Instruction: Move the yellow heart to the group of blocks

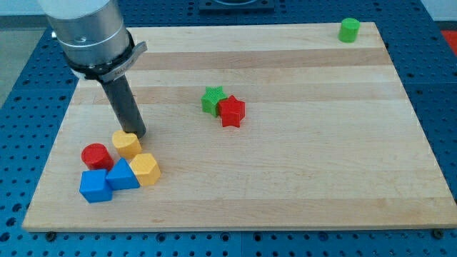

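Observation:
The yellow heart [127,144] lies at the view's lower left of the wooden board [285,178]. It touches a group of blocks: a red cylinder [95,155], a blue cube [95,185], a blue triangular block [122,174] and a yellow hexagonal block [145,169]. My tip [137,134] rests just above and to the right of the yellow heart, right against its upper edge. The dark rod rises from it toward the view's upper left.
A green star [212,99] and a red star [231,111] touch each other near the board's middle. A green cylinder [349,30] stands at the view's top right corner. The arm's grey body [86,32] hangs over the board's upper left.

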Controlling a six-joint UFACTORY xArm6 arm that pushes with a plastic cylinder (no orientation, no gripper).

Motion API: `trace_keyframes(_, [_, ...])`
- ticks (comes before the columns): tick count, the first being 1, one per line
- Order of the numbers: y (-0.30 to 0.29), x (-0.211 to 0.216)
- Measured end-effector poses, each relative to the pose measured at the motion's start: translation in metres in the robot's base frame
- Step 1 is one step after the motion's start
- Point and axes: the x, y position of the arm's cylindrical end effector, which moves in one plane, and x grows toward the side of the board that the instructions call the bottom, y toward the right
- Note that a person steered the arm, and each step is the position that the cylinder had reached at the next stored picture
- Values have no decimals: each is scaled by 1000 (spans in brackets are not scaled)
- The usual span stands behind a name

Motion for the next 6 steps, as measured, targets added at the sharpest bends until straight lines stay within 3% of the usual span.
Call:
trace_keyframes(5, [0,19])
trace_keyframes(6, [0,5])
